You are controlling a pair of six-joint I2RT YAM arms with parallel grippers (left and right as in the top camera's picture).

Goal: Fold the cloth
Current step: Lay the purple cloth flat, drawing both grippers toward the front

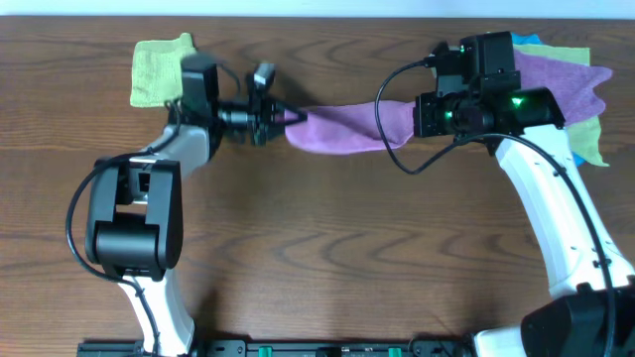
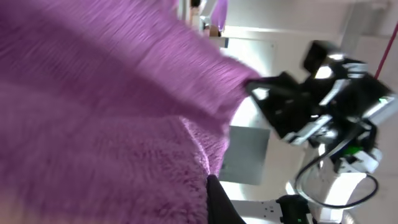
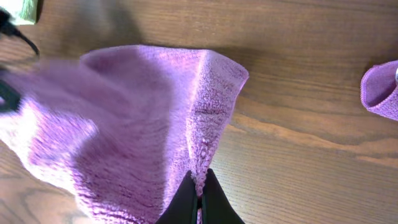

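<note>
The lilac-purple cloth (image 1: 342, 129) hangs stretched above the table between my two grippers. My left gripper (image 1: 286, 117) is shut on its left end. In the left wrist view the cloth (image 2: 106, 106) fills most of the frame, and only one dark finger of the gripper (image 2: 211, 190) shows at its edge. My right gripper (image 1: 421, 111) is shut on the right end. In the right wrist view the fingers (image 3: 199, 186) pinch a hemmed edge of the cloth (image 3: 124, 124), which sags above the wood.
A lime-green cloth (image 1: 159, 69) lies at the back left. A pile with another purple cloth (image 1: 571, 84), a blue one and a green one lies at the back right under my right arm. A purple piece (image 3: 380, 90) shows at the right of the right wrist view.
</note>
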